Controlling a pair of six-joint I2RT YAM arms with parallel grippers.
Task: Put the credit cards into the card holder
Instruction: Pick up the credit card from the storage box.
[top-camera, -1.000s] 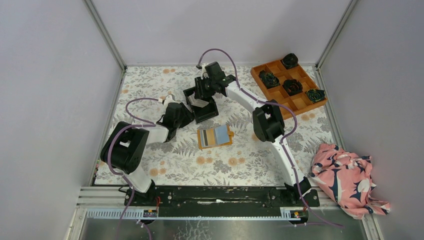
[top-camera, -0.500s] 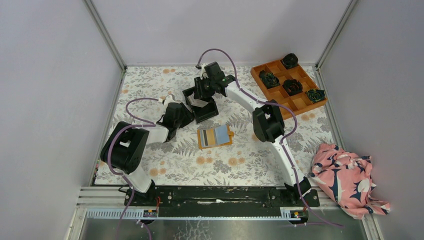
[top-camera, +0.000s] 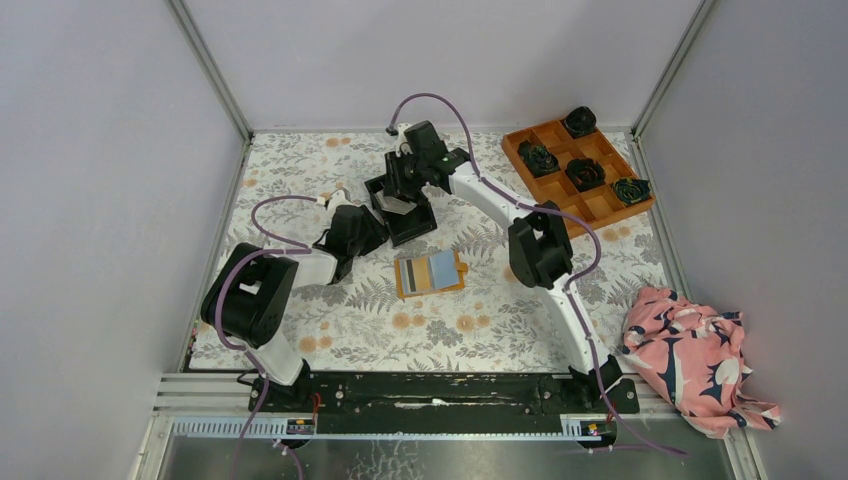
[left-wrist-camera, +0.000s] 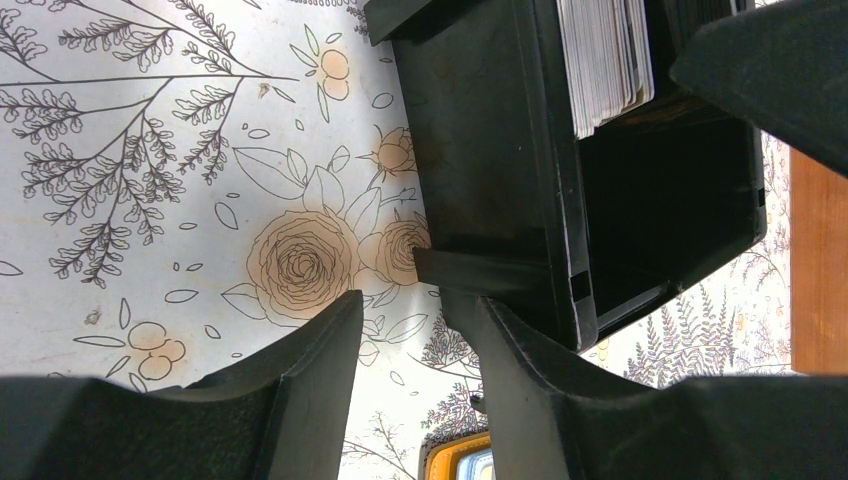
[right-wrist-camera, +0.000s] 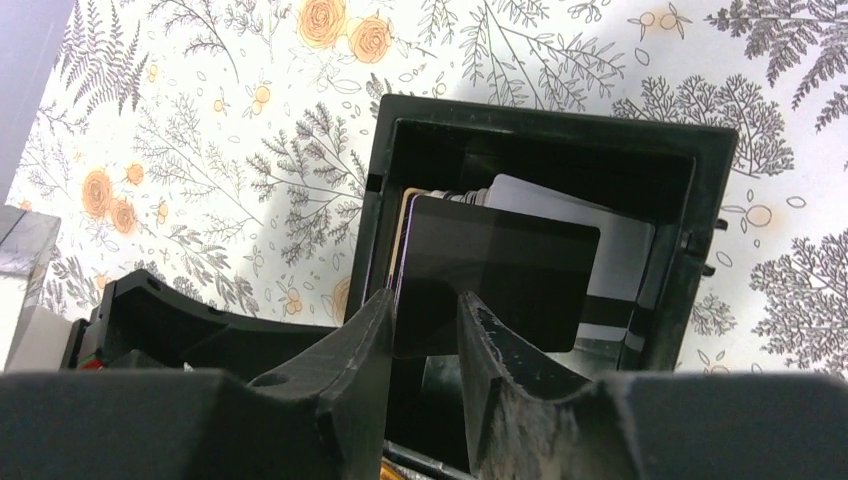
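Right wrist: multi-card grab risk

Shows right gripper (right-wrist-camera: 425, 308) astride the front of the credit cards (right-wrist-camera: 620, 250) in the black bin (right-wrist-camera: 540, 125), toward the table (top-camera: 300, 170) far edge; cannot tell if clenched. May drag neighbours out. Finds left gripper (left-wrist-camera: 400, 312) released beside it, card holder (top-camera: 430, 272) open mid-table.

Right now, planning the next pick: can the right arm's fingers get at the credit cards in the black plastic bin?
Probably yes: the right fingers hover over the open black bin, nothing covering the credit cards.
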